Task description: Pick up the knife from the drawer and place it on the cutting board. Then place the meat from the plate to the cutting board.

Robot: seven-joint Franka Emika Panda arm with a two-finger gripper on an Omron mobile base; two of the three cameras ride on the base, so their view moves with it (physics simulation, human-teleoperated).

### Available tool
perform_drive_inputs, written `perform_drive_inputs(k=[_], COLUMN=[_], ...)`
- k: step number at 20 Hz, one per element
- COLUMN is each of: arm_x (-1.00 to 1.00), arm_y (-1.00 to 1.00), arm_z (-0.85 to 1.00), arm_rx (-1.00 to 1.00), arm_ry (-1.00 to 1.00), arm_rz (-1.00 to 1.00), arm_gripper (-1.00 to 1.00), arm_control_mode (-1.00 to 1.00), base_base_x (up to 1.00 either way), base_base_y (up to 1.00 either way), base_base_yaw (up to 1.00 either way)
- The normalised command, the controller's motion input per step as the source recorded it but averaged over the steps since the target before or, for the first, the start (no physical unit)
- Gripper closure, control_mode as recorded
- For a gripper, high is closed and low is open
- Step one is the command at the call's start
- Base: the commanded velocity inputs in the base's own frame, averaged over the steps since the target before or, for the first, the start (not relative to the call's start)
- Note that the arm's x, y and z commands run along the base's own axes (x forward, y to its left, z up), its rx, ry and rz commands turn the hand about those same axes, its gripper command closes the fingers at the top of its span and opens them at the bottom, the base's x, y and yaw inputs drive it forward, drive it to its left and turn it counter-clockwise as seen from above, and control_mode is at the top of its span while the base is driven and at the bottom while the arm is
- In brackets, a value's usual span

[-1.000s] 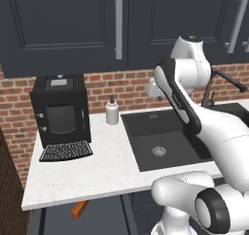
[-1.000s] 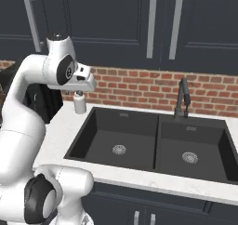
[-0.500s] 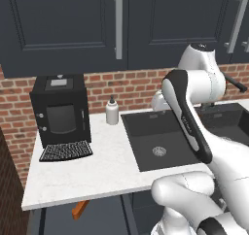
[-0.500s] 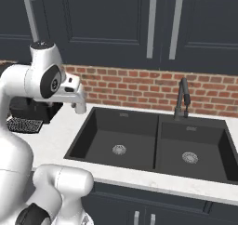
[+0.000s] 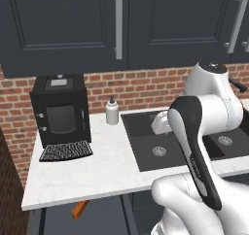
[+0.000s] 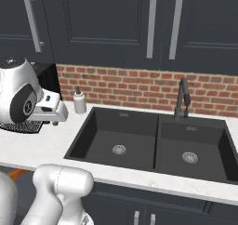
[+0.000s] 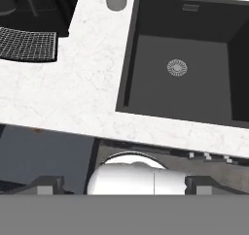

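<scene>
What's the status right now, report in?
Gripper over the white counter left of the sink, jaw state unclear. Orange knife handle pokes out below the counter edge. Soap bottle well clear.

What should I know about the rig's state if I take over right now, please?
Gripper: open and empty, held above the counter beside the sink, looking down.
Knife: probably the orange-brown handle poking out below the counter's front edge; not grasped.
Done: nothing placed yet.
Left: grasp the knife and set it on the cutting board, then move the meat from the plate to the cutting board.
</scene>
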Motion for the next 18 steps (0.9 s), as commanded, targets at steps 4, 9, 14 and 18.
perform_drive_inputs(k=[4, 9, 14, 18], arm_x=[-0.70, -0.17, 0.00, 0.00], arm_y=[0.00, 0.00, 0.00, 0.00], arm_z=[0.00, 0.00, 0.00, 0.00], arm_rx=[0.00, 0.00, 0.00, 0.00], arm_ry=[-0.01, 0.00, 0.00, 0.00], arm_rz=[0.00, 0.00, 0.00, 0.00], arm_gripper=[-1.00, -1.00, -1.00, -1.00], arm_control_mode=[-1.00, 1.00, 1.00, 1.00], base_base_x=[0.00, -0.20, -0.31, -0.04], base_base_y=[0.00, -0.01, -0.59, -0.72], base_base_yaw=[0.00, 0.00, 0.08, 0.27])
